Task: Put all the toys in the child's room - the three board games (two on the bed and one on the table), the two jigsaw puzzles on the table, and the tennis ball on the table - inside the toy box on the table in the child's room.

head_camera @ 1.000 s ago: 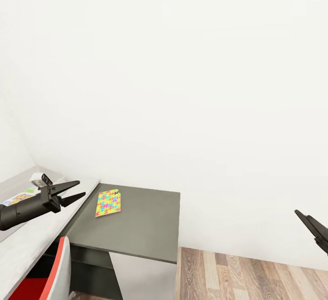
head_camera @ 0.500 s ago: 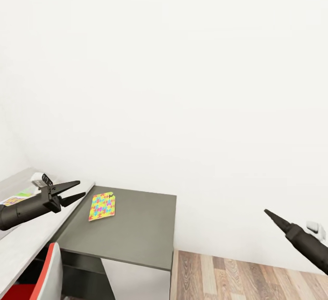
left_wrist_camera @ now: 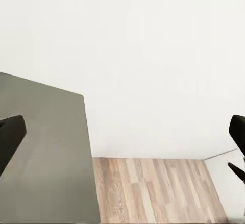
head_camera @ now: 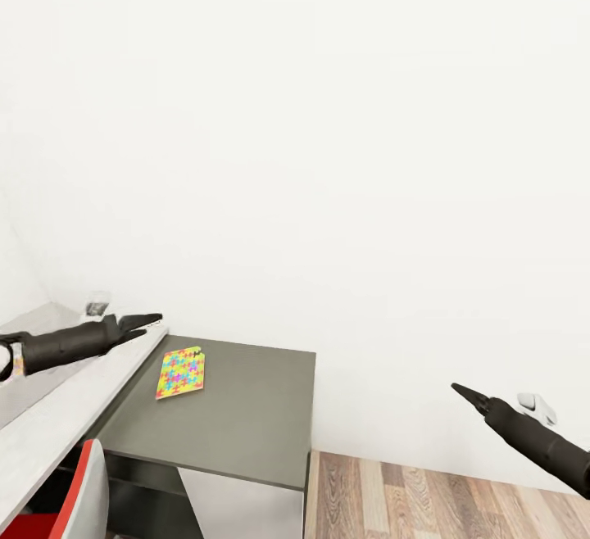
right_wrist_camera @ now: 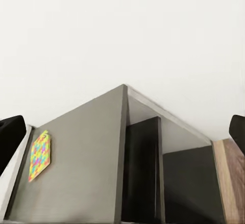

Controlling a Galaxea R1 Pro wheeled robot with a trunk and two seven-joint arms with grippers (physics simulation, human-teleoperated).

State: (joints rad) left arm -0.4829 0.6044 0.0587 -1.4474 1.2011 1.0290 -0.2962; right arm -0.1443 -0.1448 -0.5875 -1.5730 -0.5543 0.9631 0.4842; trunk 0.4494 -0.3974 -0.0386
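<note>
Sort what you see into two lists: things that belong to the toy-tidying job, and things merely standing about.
Job: jigsaw puzzle, flat on the dark grey surface; light table top; left claw; right claw.

Standing about: red-and-white chair, dark grey surface, wood floor, white wall.

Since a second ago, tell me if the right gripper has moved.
Yes. The right gripper has pushed in from the picture's right edge toward the dark grey desk, and it now sits much closer to the desk's right edge.
</note>
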